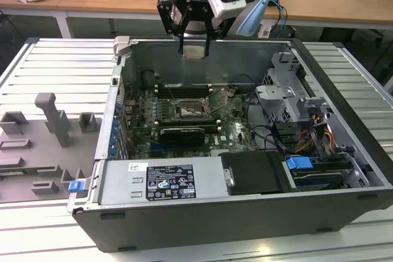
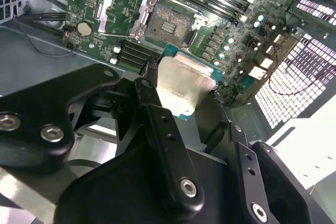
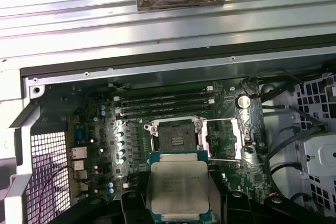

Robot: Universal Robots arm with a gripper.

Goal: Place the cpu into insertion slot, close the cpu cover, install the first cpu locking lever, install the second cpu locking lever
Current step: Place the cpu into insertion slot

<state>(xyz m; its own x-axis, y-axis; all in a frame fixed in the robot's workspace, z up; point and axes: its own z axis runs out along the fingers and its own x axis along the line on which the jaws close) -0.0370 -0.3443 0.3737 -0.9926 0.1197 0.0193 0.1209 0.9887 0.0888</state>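
The black two-fingered claw (image 1: 194, 47) pinches the cpu (image 1: 195, 53), a small flat square chip with a dull silver-grey metal top, by two opposite edges. It hangs over the inside of the dark grey open computer case (image 1: 215, 225), which lies on its side on a pale slatted metal surface (image 1: 61, 72).

In the first wrist view the cpu (image 2: 184, 85) (image 3: 178, 187) covers the claw's fingertips, so where they touch it is hidden there. In the first wrist view the chip's near edge is cut off by the frame.

Well below, the square insertion slot (image 3: 176, 137) on the green motherboard lies bare. The cpu cover (image 3: 223, 137), a thin silver metal frame with an open centre, is folded back beside it. The locking levers are thin but can be made out. In the exterior view a long black expansion card (image 1: 181, 134) sits just in front of the slot.
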